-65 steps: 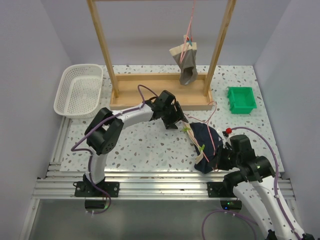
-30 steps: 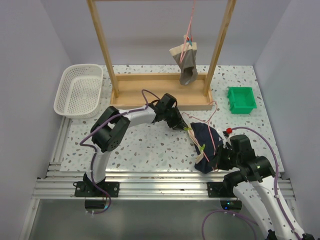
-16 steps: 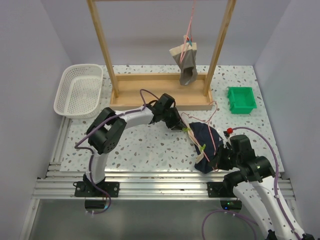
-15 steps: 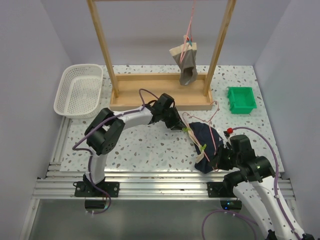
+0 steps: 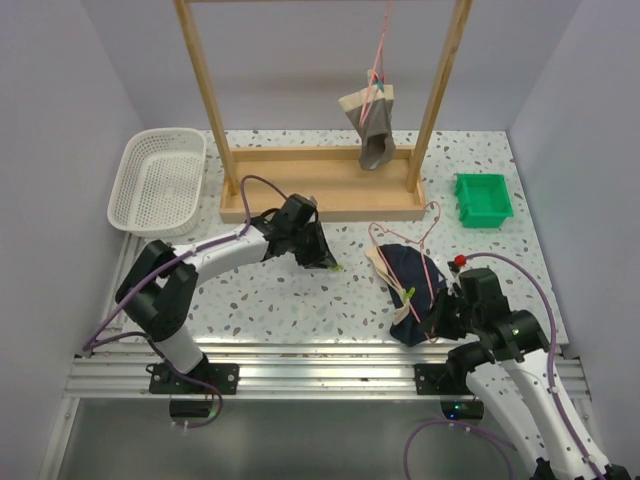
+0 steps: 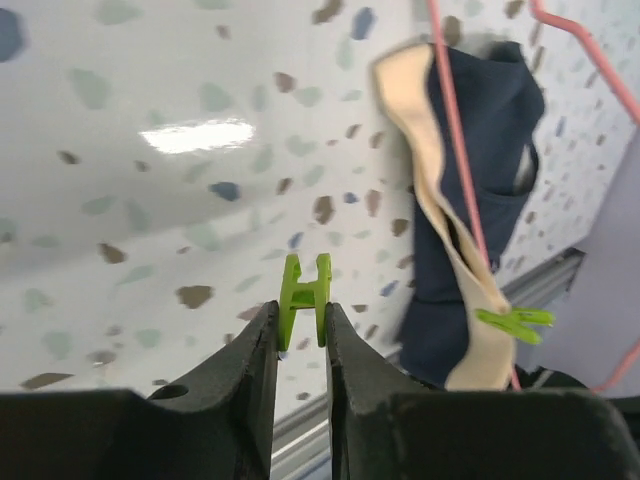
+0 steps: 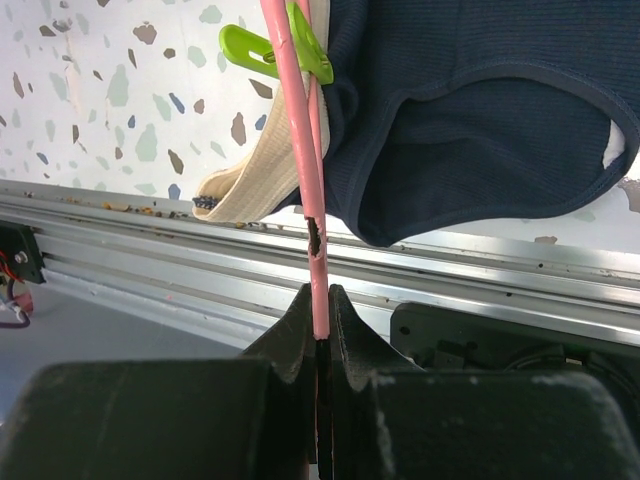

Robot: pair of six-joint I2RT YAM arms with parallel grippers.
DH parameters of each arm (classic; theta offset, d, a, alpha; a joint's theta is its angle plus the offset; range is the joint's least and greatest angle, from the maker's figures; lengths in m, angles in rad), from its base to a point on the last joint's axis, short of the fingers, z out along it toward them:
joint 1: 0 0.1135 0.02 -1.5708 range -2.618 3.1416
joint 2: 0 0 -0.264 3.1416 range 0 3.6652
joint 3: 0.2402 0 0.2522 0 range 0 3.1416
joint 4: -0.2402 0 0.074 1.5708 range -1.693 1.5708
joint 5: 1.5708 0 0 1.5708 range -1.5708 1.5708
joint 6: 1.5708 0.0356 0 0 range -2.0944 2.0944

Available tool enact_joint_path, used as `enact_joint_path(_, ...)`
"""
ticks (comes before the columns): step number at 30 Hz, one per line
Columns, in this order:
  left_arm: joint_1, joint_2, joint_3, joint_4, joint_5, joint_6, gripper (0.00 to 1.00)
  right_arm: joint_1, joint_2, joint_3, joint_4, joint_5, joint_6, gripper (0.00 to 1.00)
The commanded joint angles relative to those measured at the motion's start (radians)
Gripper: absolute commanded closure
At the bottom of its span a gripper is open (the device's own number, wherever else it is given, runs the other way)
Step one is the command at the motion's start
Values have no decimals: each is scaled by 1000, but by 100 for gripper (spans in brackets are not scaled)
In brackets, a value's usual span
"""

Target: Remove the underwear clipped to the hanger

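While our left gripper (image 6: 301,322) pinches a loose green clip (image 6: 305,292), our right gripper (image 7: 319,298) clamps the pink hanger (image 7: 298,140) carrying the navy underwear (image 7: 470,110).

A robot lab cell is shown: a speckled bench (image 5: 290,300) is boxed in by bare lilac walls (image 5: 50,120), aluminium rails (image 5: 320,375) are bolted along its near edge, and a wooden rack (image 5: 330,190) is set at its far edge.
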Motion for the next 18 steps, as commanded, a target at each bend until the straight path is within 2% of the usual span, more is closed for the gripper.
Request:
enact_joint_path(1,36,-60,-111,-77,-116,100,100,1,20,38,5,1,-9,100)
enact_joint_path(3,52,-77,-174,-7,-73,97,98,1,26,38,12,-10,-17,100)
enact_joint_path(4,53,-101,-241,80,-52,88,89,1,33,39,15,-15,-20,100)
enact_joint_path(6,56,-134,-283,138,-24,63,79,1,41,41,15,-24,-31,100)
enact_joint_path(7,56,-143,-302,161,-24,60,68,1,43,42,15,-25,-34,100)
enact_joint_path(9,55,-163,-310,167,-30,55,54,1,39,41,15,-33,-36,100)
enact_joint_path(10,56,-180,-310,164,-36,55,40,0,39,38,14,-32,-36,100)
enact_joint_path(13,56,-198,-278,143,-33,49,20,0,36,36,15,-39,-39,100)
enact_joint_path(18,3,-192,-158,96,10,17,13,1,52,39,29,-53,-48,100)
